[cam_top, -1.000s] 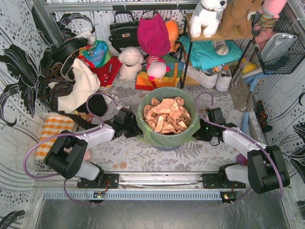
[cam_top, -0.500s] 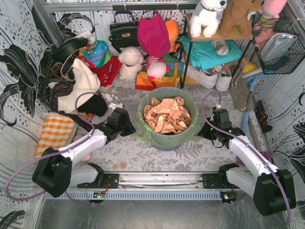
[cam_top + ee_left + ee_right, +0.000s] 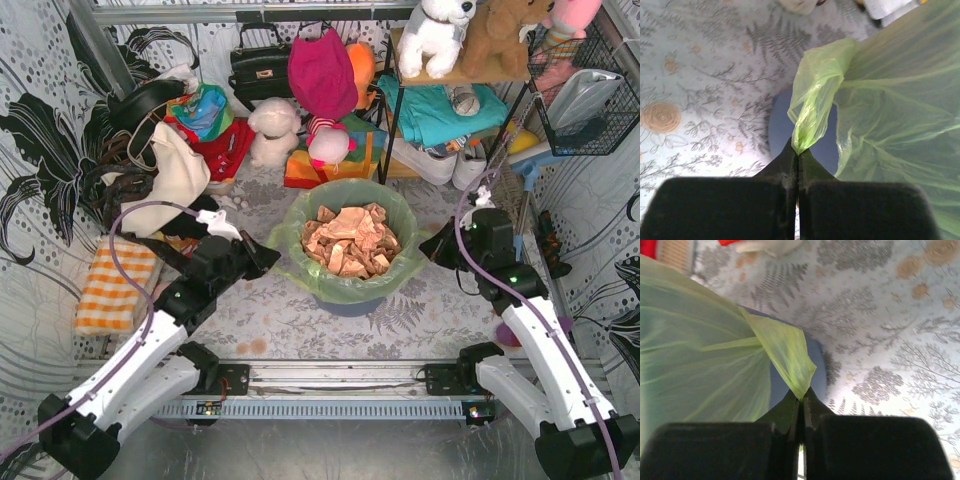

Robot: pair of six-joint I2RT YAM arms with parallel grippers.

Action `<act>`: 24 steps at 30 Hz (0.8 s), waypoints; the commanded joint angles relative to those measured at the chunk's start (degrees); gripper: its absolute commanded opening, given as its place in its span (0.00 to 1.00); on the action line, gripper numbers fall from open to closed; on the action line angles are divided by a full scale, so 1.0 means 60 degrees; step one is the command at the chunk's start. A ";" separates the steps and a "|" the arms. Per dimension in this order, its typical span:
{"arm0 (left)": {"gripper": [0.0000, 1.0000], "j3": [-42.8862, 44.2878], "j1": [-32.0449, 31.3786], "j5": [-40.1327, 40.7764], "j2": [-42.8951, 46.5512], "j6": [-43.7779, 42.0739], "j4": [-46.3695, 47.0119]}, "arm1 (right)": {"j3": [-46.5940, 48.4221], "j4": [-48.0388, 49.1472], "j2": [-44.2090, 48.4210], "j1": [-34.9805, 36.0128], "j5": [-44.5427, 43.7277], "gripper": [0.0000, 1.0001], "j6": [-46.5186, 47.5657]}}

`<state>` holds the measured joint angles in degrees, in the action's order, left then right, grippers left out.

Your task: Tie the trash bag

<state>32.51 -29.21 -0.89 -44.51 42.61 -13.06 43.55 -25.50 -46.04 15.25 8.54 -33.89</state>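
- Lime-green and thin, the trash bag (image 3: 296, 262) sits in the blue-grey round bin (image 3: 345, 304) at the middle of the table (image 3: 290, 322), between our two arms, with its mouth facing up.
- We see it filled almost to the rim with tan crumpled scraps (image 3: 350, 240).
- The bag's top is drawn out sideways, so its long axis runs left to right across the table. One corner points toward our left arm, the other toward our right.
- Our left gripper (image 3: 798, 159) has its fingers pressed together on the tip of the left corner, and the plastic runs from the pinch as a folded, twisted strip.
- Our right gripper (image 3: 801, 401) is likewise clamped tight on the tip of the right corner, which tapers to a point at the fingers.
- Both corners reach outward past the bin's wall.
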 commanded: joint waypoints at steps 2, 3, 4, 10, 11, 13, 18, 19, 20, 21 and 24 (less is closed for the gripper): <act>0.00 0.0168 0.0003 -0.0289 0.0741 -0.0290 0.0909 | 0.0947 0.0351 0.0263 -0.0051 0.0597 0.00 -0.0583; 0.00 0.0315 0.0000 -0.0323 0.0770 -0.0290 0.0905 | 0.1068 0.0417 0.0309 -0.0051 0.0650 0.00 -0.0640; 0.00 0.0447 -0.0008 -0.0347 0.0770 -0.0290 0.0899 | 0.1191 0.0482 0.0337 -0.0052 0.0693 0.00 -0.0660; 0.00 0.1118 0.0008 -0.0588 0.0809 -0.0301 0.0958 | 0.1630 0.0583 0.0474 -0.0051 0.0928 0.00 -0.0807; 0.00 0.1225 -0.0003 -0.0723 0.0794 -0.0312 0.0999 | 0.1671 0.0636 0.0497 -0.0052 0.0997 0.00 -0.0862; 0.00 0.1481 0.0014 -0.1056 0.0701 -0.0319 0.1093 | 0.1749 0.0823 0.0487 -0.0051 0.1257 0.00 -0.0920; 0.00 0.2148 0.0019 -0.1655 0.0539 -0.0358 0.1173 | 0.1982 0.1135 0.0563 -0.0053 0.1581 0.00 -0.1214; 0.00 0.2249 0.0003 -0.1720 0.0518 -0.0370 0.1170 | 0.2049 0.1123 0.0596 -0.0051 0.1569 0.00 -0.1228; 0.00 0.2357 0.0003 -0.1750 0.0503 -0.0403 0.1154 | 0.2106 0.1105 0.0638 -0.0060 0.1561 0.00 -0.1215; 0.00 0.2420 0.0012 -0.1835 0.0497 -0.0401 0.1161 | 0.2170 0.1108 0.0686 -0.0044 0.1565 0.00 -0.1208; 0.00 0.2626 0.0016 -0.1953 0.0465 -0.0364 0.1141 | 0.2388 0.1078 0.0659 -0.0052 0.1640 0.00 -0.1218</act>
<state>45.30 -29.21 -10.09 -41.74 41.54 -9.39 54.46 -21.41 -43.13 15.25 16.88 -39.94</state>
